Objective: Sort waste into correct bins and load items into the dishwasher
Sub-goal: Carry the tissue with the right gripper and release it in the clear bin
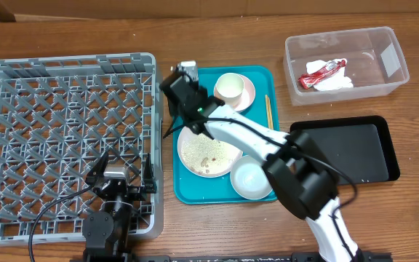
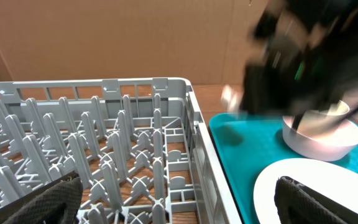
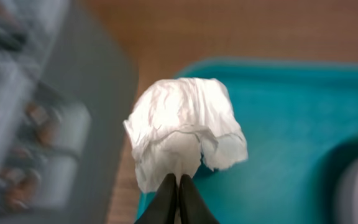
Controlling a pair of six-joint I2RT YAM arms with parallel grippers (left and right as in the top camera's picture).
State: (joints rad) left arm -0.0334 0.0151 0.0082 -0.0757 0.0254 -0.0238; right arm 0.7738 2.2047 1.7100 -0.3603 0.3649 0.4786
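Observation:
My right gripper (image 3: pixel 179 198) is shut on a crumpled white napkin (image 3: pixel 182 127), held above the far left corner of the teal tray (image 3: pixel 291 124); from overhead the napkin (image 1: pixel 188 70) shows at the gripper (image 1: pixel 183 78). The tray (image 1: pixel 188 185) holds a plate (image 1: pixel 208 154) with rice grains, a bowl (image 1: pixel 250 178), a cup (image 1: pixel 229 87) on a saucer (image 1: pixel 248 94), and chopsticks (image 1: pixel 268 110). My left gripper (image 1: pixel 122 175) is open and empty over the front right of the grey dish rack (image 1: pixel 64 109); its fingers frame the rack (image 2: pixel 104 143).
A clear tub (image 1: pixel 395 54) at the back right holds a red wrapper (image 1: pixel 324 71) and white paper (image 1: pixel 338 84). A black tray (image 1: pixel 355 153) lies in front of it. My right arm (image 1: pixel 253 135) stretches across the teal tray; it is blurred in the left wrist view (image 2: pixel 303 56).

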